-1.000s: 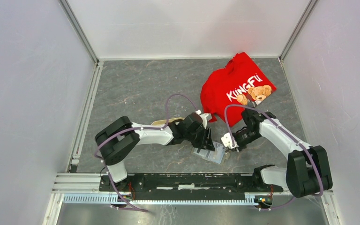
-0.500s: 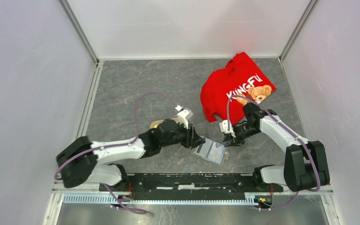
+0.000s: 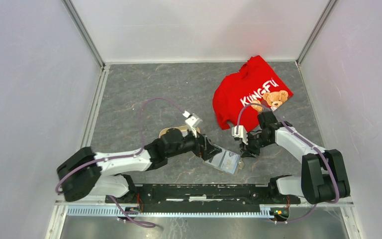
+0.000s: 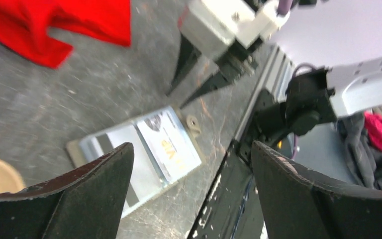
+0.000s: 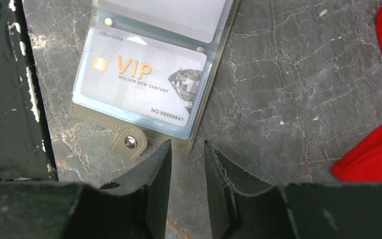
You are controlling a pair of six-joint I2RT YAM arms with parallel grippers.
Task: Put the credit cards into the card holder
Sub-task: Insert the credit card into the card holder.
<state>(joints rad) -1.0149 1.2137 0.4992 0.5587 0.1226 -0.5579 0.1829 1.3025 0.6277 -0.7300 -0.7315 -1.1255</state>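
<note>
The card holder [image 3: 225, 161] lies open and flat on the grey table near the front edge. A pale VIP credit card [image 5: 142, 84] sits inside its clear pocket, also seen as the credit card [image 4: 171, 147] in the left wrist view. My left gripper [image 3: 212, 150] is raised just left of the holder, its jaws wide open and empty [image 4: 191, 149]. My right gripper [image 3: 243, 149] points down just right of the holder, beside its snap tab [image 5: 128, 143]. Its jaws stand slightly apart with only bare table between them [image 5: 187, 144].
A red shirt [image 3: 251, 94] with a bear print lies at the back right, close behind the right arm. A beige oval tray [image 3: 170, 132] shows partly behind the left arm. The black mounting rail [image 3: 194, 191] runs along the near edge. Pale walls enclose the table.
The left arm rose, and its jaws opened wide. The right gripper shifted slightly back from the holder and its jaws parted a little.
</note>
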